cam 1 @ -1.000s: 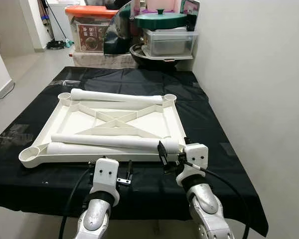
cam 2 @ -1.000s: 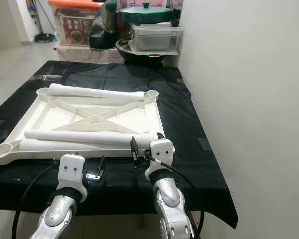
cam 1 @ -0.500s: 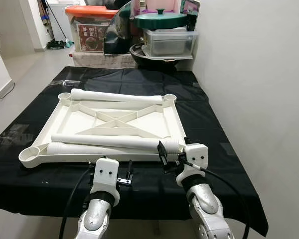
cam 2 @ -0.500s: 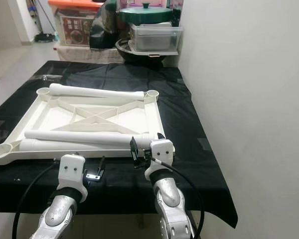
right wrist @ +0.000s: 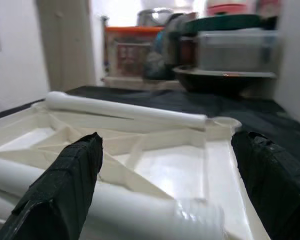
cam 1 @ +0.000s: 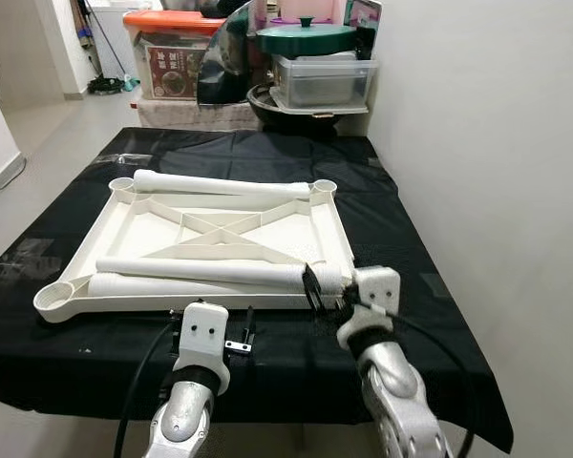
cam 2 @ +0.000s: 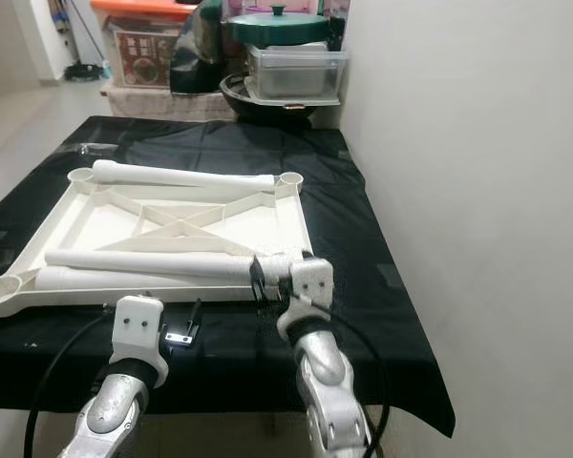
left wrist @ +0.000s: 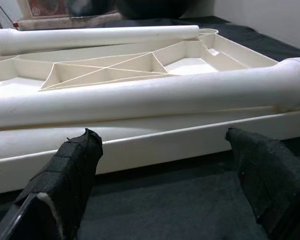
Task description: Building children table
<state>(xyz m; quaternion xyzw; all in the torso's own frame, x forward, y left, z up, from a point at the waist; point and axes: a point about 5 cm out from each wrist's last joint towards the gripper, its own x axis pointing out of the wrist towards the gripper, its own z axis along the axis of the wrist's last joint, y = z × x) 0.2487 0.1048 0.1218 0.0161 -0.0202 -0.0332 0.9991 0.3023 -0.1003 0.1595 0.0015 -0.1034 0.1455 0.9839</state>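
A white tabletop (cam 1: 220, 234) is lying upside down on a black-draped worktop (cam 1: 382, 205), with one white leg (cam 1: 220, 184) resting along its far edge and two more legs (cam 1: 210, 272) lying along its near side. The right gripper (cam 1: 317, 289), fingers spread apart, is reaching at the right end of the near legs. The left gripper (cam 1: 241, 336), also spread apart, is hovering over the worktop just near of the tabletop's near edge.

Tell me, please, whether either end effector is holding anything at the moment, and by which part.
Nothing is held. The right end effector is open, its fingers either side of the threaded end of the nearest table leg. The left end effector is open before the tabletop.
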